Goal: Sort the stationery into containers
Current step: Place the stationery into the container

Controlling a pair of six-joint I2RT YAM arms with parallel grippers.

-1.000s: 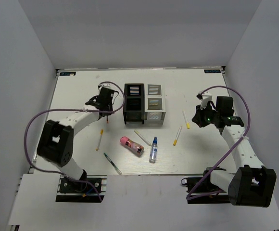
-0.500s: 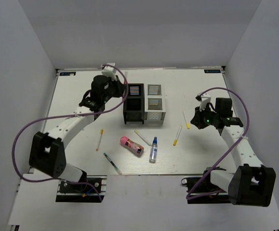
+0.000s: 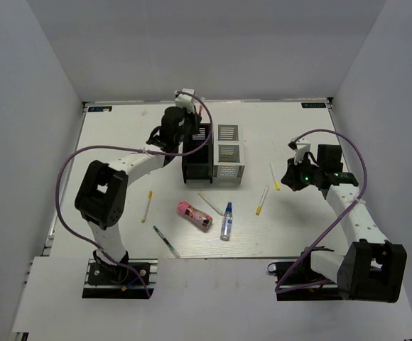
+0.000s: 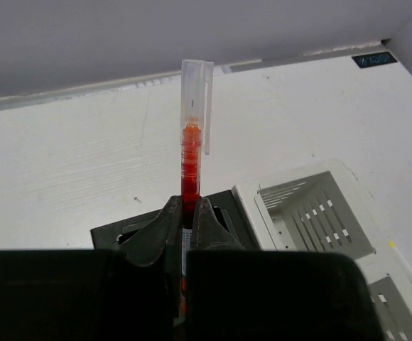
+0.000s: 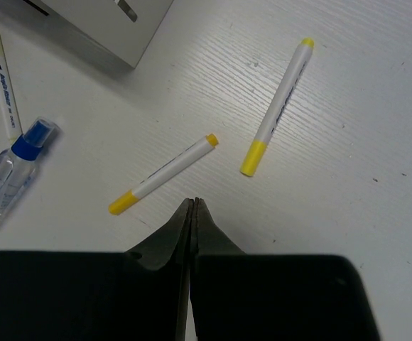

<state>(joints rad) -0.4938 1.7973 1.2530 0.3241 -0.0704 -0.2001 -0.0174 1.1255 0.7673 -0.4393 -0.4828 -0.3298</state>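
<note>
Sorting looks barely begun: the left gripper (image 4: 189,207) clamps a clear-capped red pen (image 4: 190,153) over a tall black mesh cup (image 4: 227,209), the right gripper (image 5: 193,207) hangs shut and empty, and yellow-tipped white pens (image 5: 165,174), a stubby pink cylinder (image 3: 194,215) and a clear blue-capped bottle (image 3: 226,222) lie unsorted.

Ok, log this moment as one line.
left end effector: shut on red pen, by black cup | right end effector: shut, empty

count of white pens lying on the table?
4. One white pen left of the cups; one between the pink cylinder and the bottle; two right of the cups. The cups could hide more.
</note>
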